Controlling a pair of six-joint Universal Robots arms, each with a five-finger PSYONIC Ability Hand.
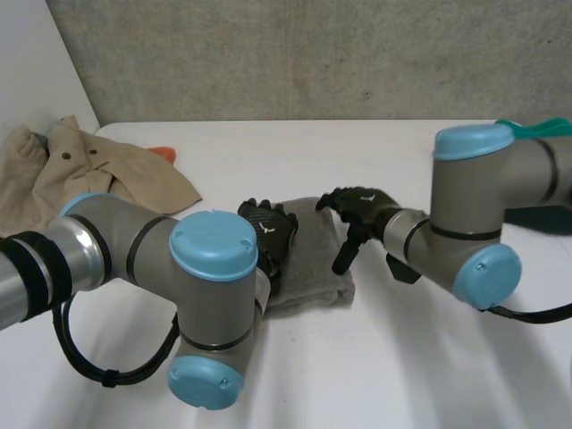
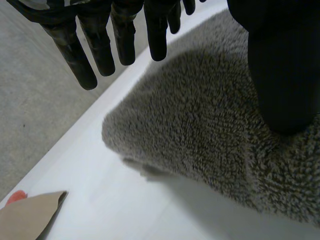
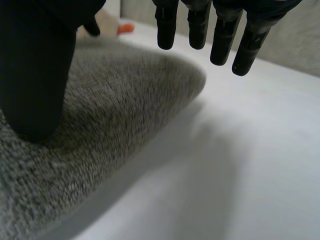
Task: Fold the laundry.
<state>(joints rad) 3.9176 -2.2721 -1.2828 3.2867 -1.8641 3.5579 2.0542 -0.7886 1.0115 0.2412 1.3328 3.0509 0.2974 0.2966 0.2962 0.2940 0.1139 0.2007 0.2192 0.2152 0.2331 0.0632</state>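
Folded grey fleecy towel (image 1: 308, 259) lies mid-table (image 1: 402, 357), w/ the left hand (image 1: 268, 234) on its left part and the right hand (image 1: 362, 210) at its right edge. L wrist view: fingers (image 2: 100, 50) straight, slightly spread, hanging clear over the towel's rounded corner, thumb (image 2: 280, 65) resting on the pile, no pinch; R wrist view: same, fingers (image 3: 200, 25) straight above the towel's edge, thumb (image 3: 35, 75) down on the fabric. Beige garment (image 1: 98, 170) bunched at the far left of the table, well apart from the towel.

Robot lab, white table (image 1: 402, 375), bare grey concrete wall (image 1: 313, 54) behind
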